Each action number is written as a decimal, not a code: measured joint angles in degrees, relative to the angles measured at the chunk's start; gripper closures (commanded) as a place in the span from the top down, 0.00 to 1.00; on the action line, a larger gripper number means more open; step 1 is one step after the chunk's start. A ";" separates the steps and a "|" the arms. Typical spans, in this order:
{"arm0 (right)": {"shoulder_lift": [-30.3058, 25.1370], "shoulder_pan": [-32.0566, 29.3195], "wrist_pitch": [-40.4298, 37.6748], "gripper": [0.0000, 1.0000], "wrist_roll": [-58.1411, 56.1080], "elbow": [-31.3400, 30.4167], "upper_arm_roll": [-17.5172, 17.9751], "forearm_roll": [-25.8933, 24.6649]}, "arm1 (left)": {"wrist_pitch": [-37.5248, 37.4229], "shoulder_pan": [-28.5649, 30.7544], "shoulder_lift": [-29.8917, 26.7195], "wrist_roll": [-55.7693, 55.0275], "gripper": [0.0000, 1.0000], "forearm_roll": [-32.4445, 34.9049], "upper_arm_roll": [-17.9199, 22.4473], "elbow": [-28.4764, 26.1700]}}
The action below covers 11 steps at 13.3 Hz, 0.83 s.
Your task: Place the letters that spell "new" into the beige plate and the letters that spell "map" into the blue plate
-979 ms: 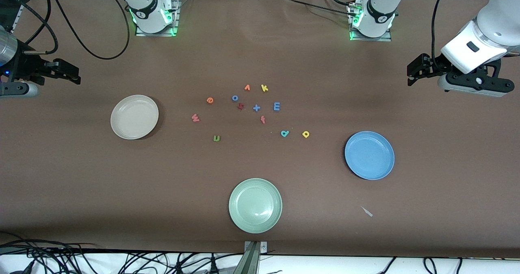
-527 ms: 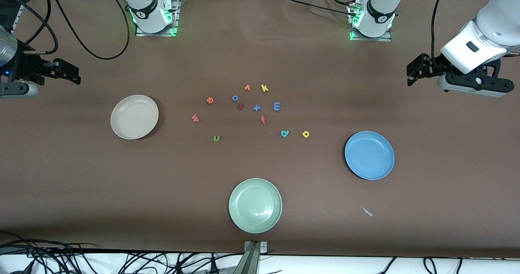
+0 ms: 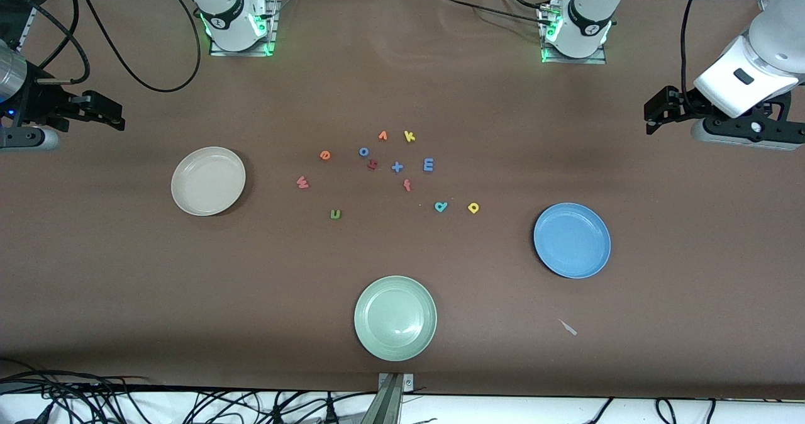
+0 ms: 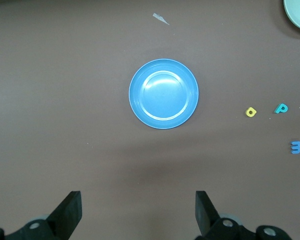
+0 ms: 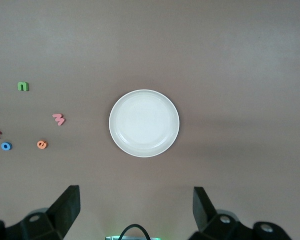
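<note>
Change since a second ago: the left gripper (image 3: 654, 111) has drawn back toward the left arm's end of the table, above bare table near that edge. Nothing else has moved. The right gripper (image 3: 104, 114) hangs over the table's edge at the right arm's end; that arm waits. Both sets of fingers stand spread wide and empty, as each wrist view confirms.

No letter has been collected. The green n (image 3: 335, 214), orange e (image 3: 325, 155) and pinkish-red w (image 3: 302, 183) lie in the middle of the table, on the side toward the beige plate (image 3: 188, 202), which holds nothing. The blue m (image 3: 428, 165), teal p (image 3: 441, 207) and yellow a (image 3: 473, 207) lie toward the blue plate (image 3: 553, 260), also bare. The left arm's retreat brings no letter closer to a grasp; the task appears to be at its very start.

Views compared: the front view alone shows the whole cluster, including the yellow k (image 3: 409, 136) and the pale green plate (image 3: 368, 342) at the table's near edge. The left wrist view looks straight down on the blue plate with only the "map" letters at its margin; the right wrist view centres the beige plate with the "new" letters to one side.
</note>
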 measured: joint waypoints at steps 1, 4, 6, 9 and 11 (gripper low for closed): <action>0.00 0.00 0.00 1.00 0.00 0.00 0.00 0.00 | -0.03 0.09 0.00 0.00 1.00 0.00 0.00 0.00; 0.00 0.00 0.00 1.00 0.00 0.00 0.00 0.00 | -0.12 0.11 0.01 -0.03 1.00 0.00 -0.08 0.00; 0.00 0.00 0.00 1.00 0.00 0.00 0.00 0.00 | -0.14 0.12 0.01 -1.00 1.00 0.00 -0.07 0.00; 0.00 0.00 0.00 1.00 0.00 0.00 0.00 -0.02 | -0.64 -0.09 0.31 -2.20 1.00 0.00 -0.30 -0.02; 0.00 0.00 0.00 1.00 0.00 0.00 0.00 -0.02 | -0.81 -0.51 0.89 -2.52 1.00 -0.03 -0.55 -0.03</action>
